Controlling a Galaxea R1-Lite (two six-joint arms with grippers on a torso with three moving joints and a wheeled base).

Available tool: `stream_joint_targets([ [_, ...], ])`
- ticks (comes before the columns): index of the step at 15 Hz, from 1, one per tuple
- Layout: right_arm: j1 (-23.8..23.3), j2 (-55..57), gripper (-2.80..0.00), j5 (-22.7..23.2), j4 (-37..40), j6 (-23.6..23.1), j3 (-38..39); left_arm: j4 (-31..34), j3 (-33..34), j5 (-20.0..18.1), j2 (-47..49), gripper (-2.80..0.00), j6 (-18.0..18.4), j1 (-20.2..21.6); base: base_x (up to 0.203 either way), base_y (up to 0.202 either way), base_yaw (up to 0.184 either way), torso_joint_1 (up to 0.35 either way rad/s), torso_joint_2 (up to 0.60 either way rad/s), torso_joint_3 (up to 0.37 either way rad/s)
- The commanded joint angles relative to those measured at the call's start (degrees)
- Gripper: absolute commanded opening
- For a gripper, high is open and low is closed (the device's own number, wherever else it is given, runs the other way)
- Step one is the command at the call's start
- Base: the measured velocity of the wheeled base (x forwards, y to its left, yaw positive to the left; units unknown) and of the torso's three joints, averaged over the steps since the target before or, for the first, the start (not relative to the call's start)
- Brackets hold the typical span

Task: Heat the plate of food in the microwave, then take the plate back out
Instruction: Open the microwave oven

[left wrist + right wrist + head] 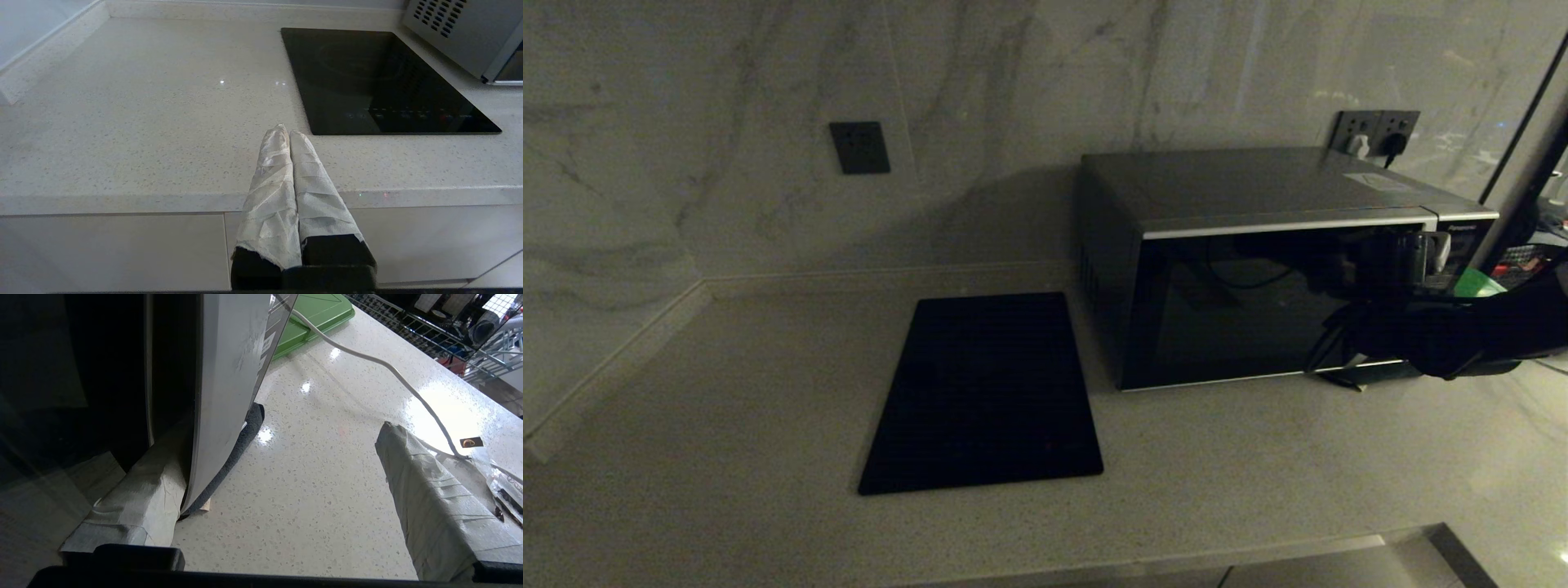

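With fingers spread wide and holding nothing, the right gripper (282, 473) straddles the microwave (1258, 269) door's stiff, slick handle, the best place to pull.

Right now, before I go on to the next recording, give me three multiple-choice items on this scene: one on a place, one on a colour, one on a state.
1. Where is the right gripper?
A. over the black cooktop
B. at the door handle of the microwave
C. parked below the counter edge

2. What colour is the flat board lying past the microwave's side?
A. red
B. green
C. blue

3. How are the left gripper's wrapped fingers?
A. pressed together
B. spread wide apart
C. closed on a plate

Answers:
1 B: the right wrist view shows one finger on each side of the silver door handle.
2 B: the board's corner in the right wrist view is green.
3 A: the left wrist view shows both fingers touching, with nothing between them.
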Motion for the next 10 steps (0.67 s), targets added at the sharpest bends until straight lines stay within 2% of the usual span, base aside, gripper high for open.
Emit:
stream_joint_targets([
  [1,0.06,0.43,0.00,-0.18,-0.61,0.15,-0.54,-0.03,0.00,0.05,0.09,-2.80,-0.04,0.02,0.000,0.000,0.000,0.000,0.00,0.000],
  [2,0.06,0.52,-2.80,-0.18,-0.61,0.15,-0.60,-0.03,0.00,0.05,0.09,-2.80,-0.04,0.02,0.000,0.000,0.000,0.000,0.00,0.000],
  [10,0.32,0.52,-2.80,-0.27,0.01,-0.55,-0.19,-0.03,0.00,0.05,0.09,-2.80,-0.04,0.02,0.000,0.000,0.000,0.000,0.00,0.000],
])
